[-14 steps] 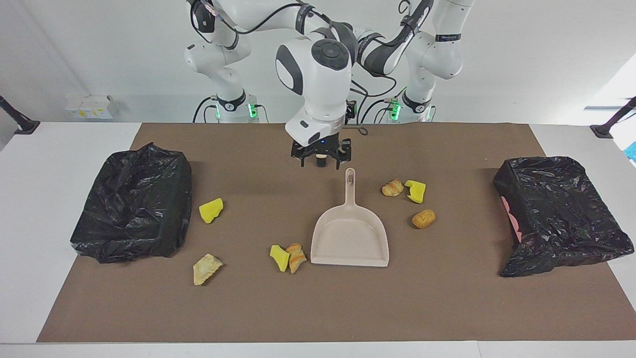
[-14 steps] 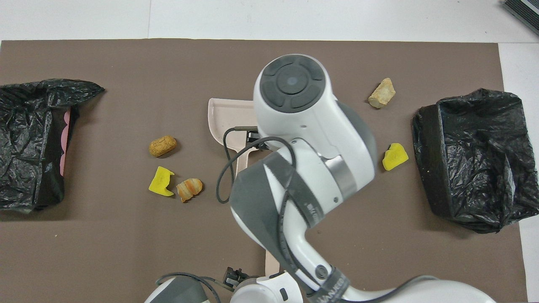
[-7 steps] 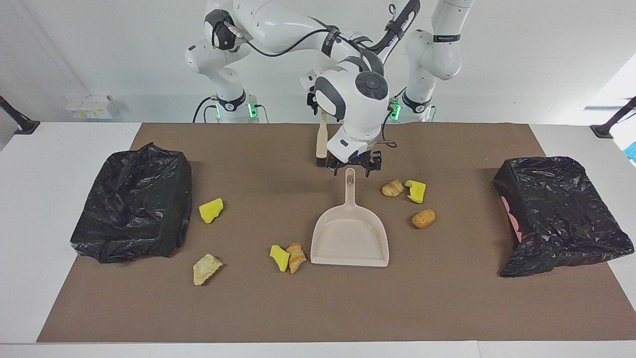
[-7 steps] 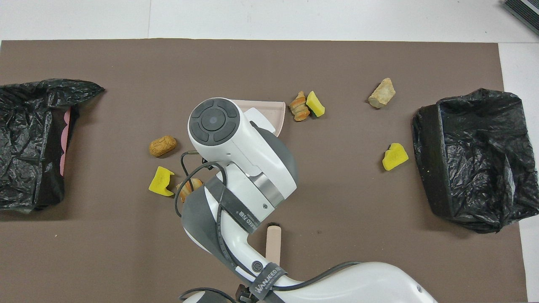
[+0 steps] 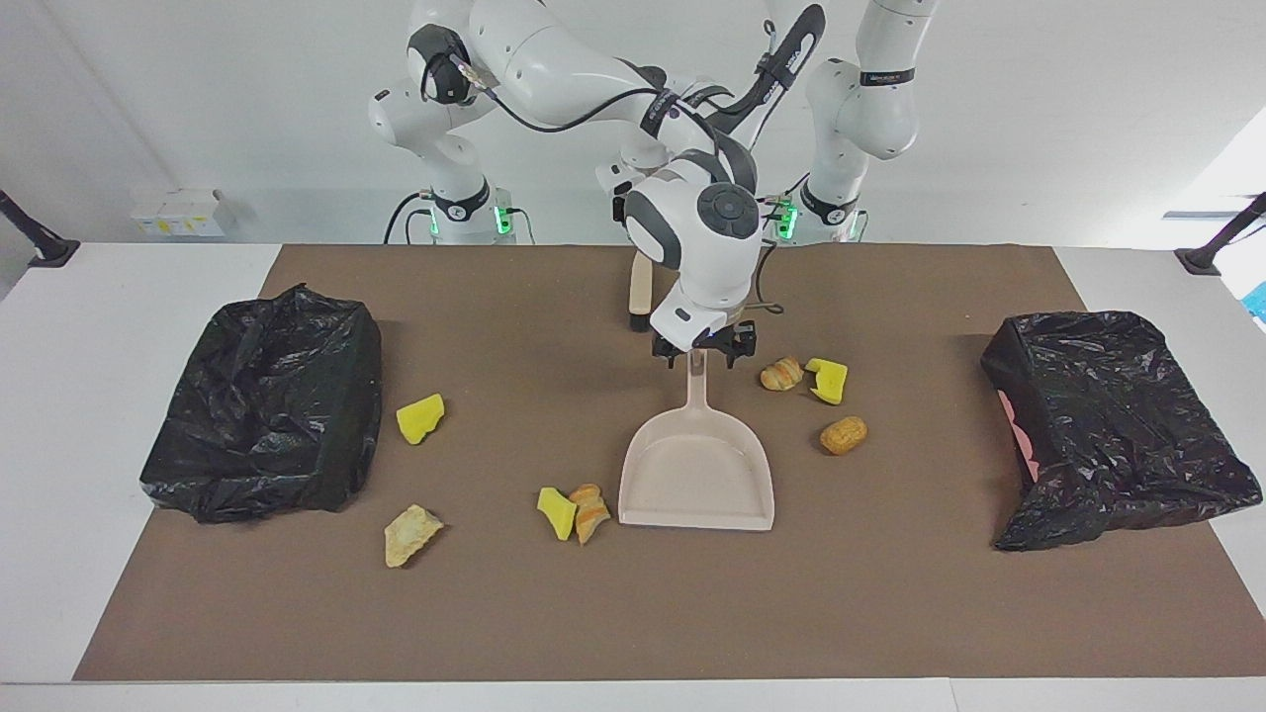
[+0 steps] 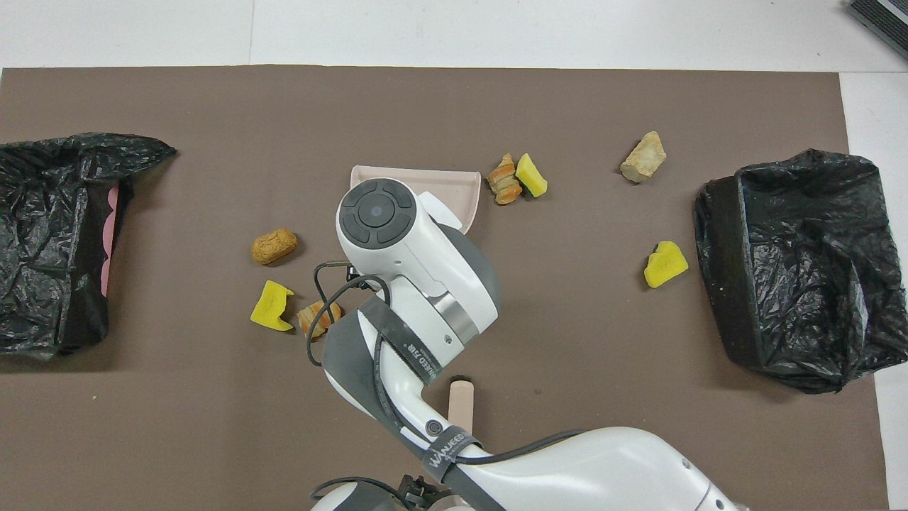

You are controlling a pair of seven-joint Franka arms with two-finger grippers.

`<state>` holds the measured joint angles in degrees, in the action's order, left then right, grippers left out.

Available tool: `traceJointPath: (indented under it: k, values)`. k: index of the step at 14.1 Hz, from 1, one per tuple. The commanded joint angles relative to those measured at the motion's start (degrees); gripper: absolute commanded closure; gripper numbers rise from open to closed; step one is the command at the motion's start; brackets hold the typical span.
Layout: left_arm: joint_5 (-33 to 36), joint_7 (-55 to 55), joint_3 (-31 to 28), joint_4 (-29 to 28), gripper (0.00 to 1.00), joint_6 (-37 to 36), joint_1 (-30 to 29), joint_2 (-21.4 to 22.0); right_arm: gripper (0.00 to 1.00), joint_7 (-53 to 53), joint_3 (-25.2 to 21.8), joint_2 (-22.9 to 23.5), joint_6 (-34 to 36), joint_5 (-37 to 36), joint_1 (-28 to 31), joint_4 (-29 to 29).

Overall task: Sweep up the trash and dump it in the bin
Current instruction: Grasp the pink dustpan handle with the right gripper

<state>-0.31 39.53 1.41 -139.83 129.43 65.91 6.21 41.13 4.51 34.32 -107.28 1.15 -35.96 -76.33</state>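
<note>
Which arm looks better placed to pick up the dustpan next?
The right one. Its open gripper hangs just over the handle tip of the dustpan, fingers either side of it. The left gripper is busy: it is reaching, still open, for the brush beside the right arm's wrist.

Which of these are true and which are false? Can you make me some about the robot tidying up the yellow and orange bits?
1. The dustpan already has trash in it. False: it is empty.
2. Seven scraps lie on the brown mat. True.
3. The right end effector is gripping a yellow scrap. False: it is open, over the dustpan's handle.
4. One black bin sits at the right arm's end of the mat and another at the left arm's end. True.
</note>
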Motion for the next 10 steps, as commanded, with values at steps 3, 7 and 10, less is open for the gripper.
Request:
traceJointPath:
  k: [3, 7, 10]
  values:
    - [1.28, 1.51, -0.62, -0.36, 0.70, 1.70, 0.45, 0.29, 0.18, -1.84, 0.41, -1.89, -3.72, 1.22, 0.45, -5.49]
    - [1.28, 2.82, -0.71, -0.36, 1.00, 0.30, -1.12, 1.08, 0.33, -2.36, 0.50, -2.24, -3.73, 1.31, 0.54, -6.64]
    - [1.28, 4.76, -0.71, -0.62, 1.00, -2.51, -2.27, 2.57, 0.52, -2.37, 0.50, -2.33, -3.46, 1.75, 0.54, -6.90]
